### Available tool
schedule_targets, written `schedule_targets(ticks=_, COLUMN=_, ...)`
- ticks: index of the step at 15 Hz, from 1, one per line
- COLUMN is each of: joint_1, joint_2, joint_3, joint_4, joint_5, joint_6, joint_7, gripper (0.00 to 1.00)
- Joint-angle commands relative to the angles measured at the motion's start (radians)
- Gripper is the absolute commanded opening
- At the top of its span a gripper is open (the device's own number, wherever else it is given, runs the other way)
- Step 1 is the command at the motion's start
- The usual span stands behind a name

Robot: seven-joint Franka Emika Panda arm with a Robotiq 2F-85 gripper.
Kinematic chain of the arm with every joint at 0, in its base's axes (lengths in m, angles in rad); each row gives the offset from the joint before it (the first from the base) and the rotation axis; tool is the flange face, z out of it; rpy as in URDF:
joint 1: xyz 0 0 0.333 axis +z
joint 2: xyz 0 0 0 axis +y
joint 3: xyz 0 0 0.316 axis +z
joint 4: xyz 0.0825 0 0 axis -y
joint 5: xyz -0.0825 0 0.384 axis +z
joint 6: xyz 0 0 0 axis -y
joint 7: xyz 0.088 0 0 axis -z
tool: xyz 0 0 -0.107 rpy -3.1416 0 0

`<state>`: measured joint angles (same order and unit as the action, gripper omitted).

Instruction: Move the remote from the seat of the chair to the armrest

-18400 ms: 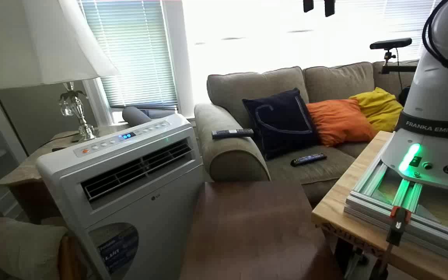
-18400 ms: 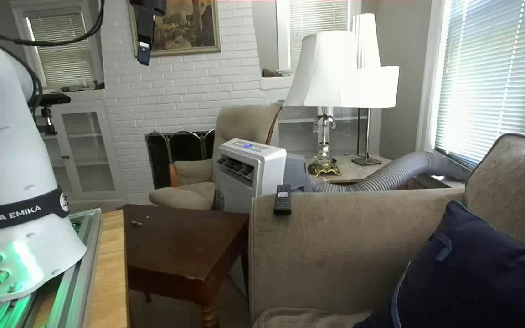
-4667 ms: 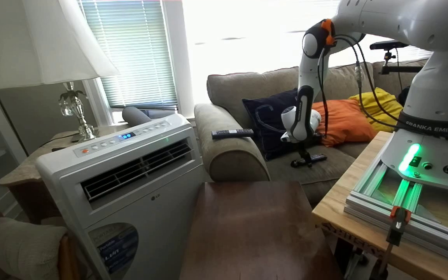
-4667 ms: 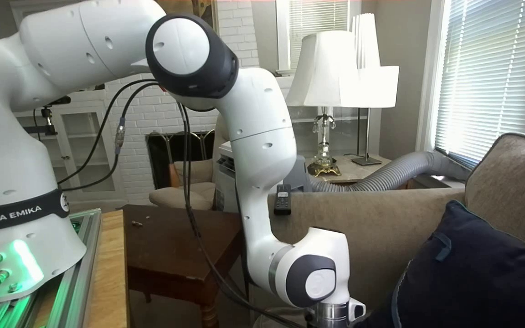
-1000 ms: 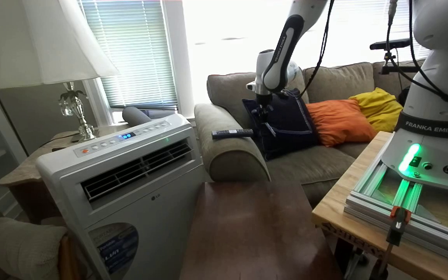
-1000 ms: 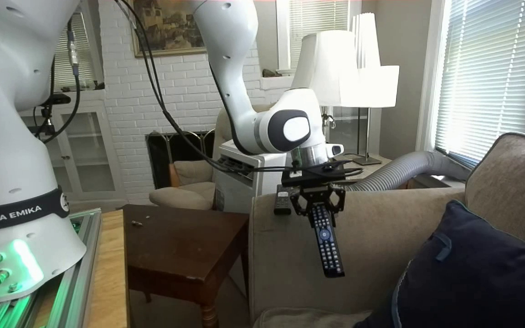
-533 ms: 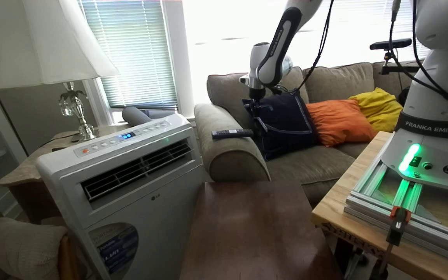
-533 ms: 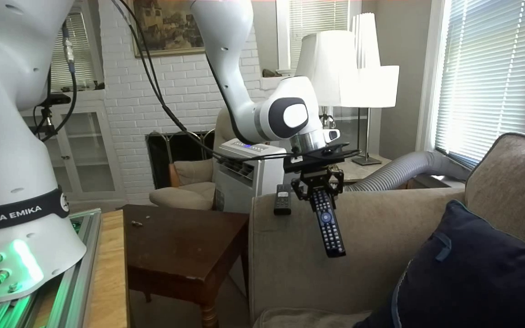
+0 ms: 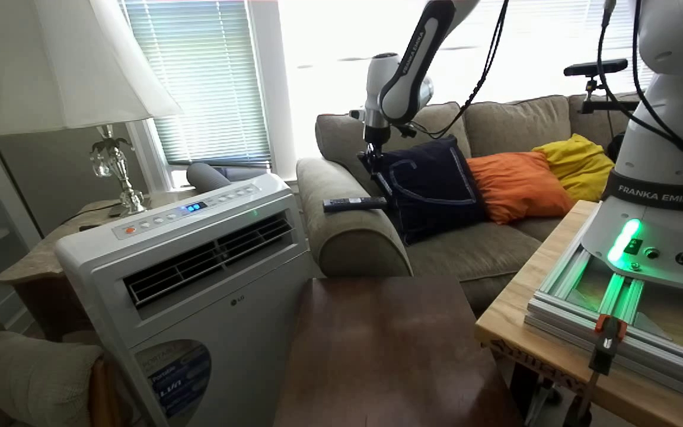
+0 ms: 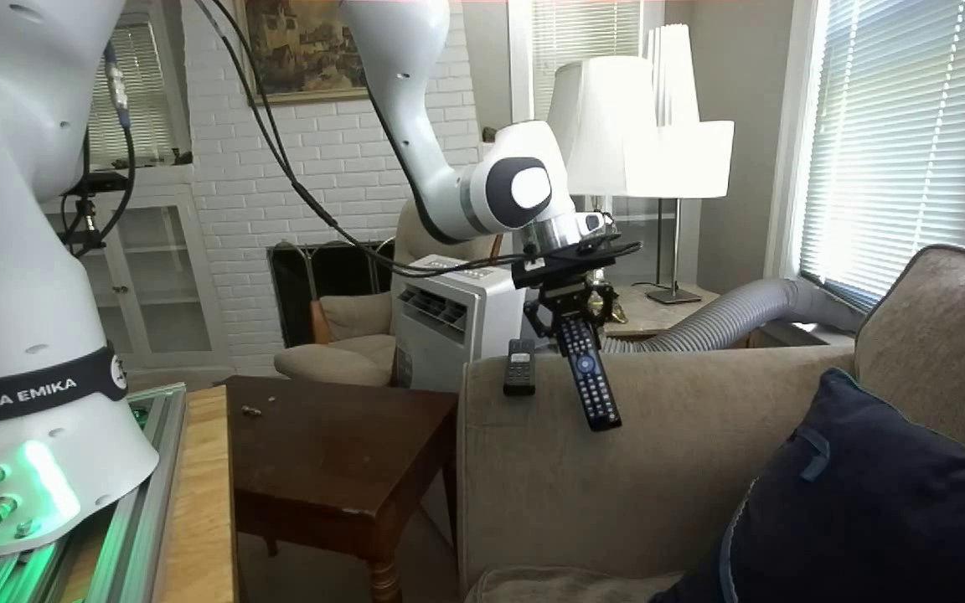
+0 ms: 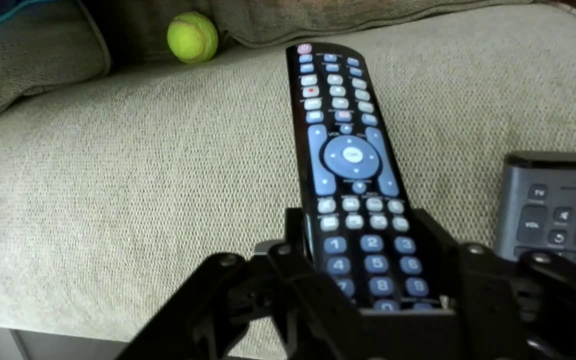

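Note:
The remote [image 10: 590, 373], long and black with blue and white buttons, is pinched across its number-key end by my gripper [image 11: 359, 220]. Both fingers press its long edges. In an exterior view it slopes down from the gripper, in front of the inner side of the armrest [image 10: 700, 435]. The wrist view has the beige armrest [image 11: 168, 175] beneath the remote, which appears to be off the cloth. In an exterior view my gripper [image 9: 372, 160] hangs beside the armrest's inner edge, above the seat of the chair [image 9: 472, 252].
A smaller grey-black remote [image 11: 553, 210] lies on the armrest near its front. A tennis ball [image 11: 192, 37] rests by the back cushion. The navy pillow [image 9: 436, 184] leans behind the gripper; the white air conditioner [image 9: 217, 255] and brown table [image 9: 389, 344] stand nearby.
Several seconds ago the remote lay on the seat with the gripper at it. Over the last second the gripper, holding it, has risen and shifted left in both exterior views, toward the armrest.

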<state>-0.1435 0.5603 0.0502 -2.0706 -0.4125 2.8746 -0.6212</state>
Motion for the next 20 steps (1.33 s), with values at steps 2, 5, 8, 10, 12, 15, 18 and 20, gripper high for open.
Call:
schedule_targets(ticks=2, joint_1=0.049, joint_2=-0.046, joint_3=0.018, joint_4=0.024, joint_5=0.032, joint_6=-0.092, joint_7=0.017, gripper=0.31)
schedule_targets(ticks=5, joint_1=0.076, joint_2=-0.050, joint_3=0.024, joint_4=0.052, joint_5=0.034, joint_6=-0.123, joint_7=0.030, gripper=0.31)
schedule_targets(ticks=8, joint_1=0.100, joint_2=-0.039, joint_3=0.030, joint_4=0.091, joint_5=0.043, joint_6=-0.159, joint_7=0.054, gripper=0.31)
schedule_targets(ticks=10, joint_1=0.120, joint_2=-0.028, joint_3=0.027, joint_4=0.120, joint_5=0.044, joint_6=-0.182, joint_7=0.079, gripper=0.31)
schedule_targets(ticks=12, joint_1=0.133, joint_2=-0.021, joint_3=0.027, joint_4=0.141, joint_5=0.042, joint_6=-0.199, joint_7=0.098, gripper=0.31)
schedule_targets(ticks=15, joint_1=0.152, joint_2=-0.010, joint_3=0.022, joint_4=0.165, joint_5=0.034, joint_6=-0.220, joint_7=0.125, gripper=0.31)
schedule_targets(ticks=18, joint_1=0.171, joint_2=0.009, joint_3=0.008, joint_4=0.182, joint_5=0.018, joint_6=-0.225, joint_7=0.149, gripper=0.31)
schedule_targets(ticks=20, joint_1=0.180, joint_2=0.026, joint_3=-0.003, joint_4=0.193, joint_5=0.011, joint_6=-0.230, joint_7=0.159, gripper=0.31)
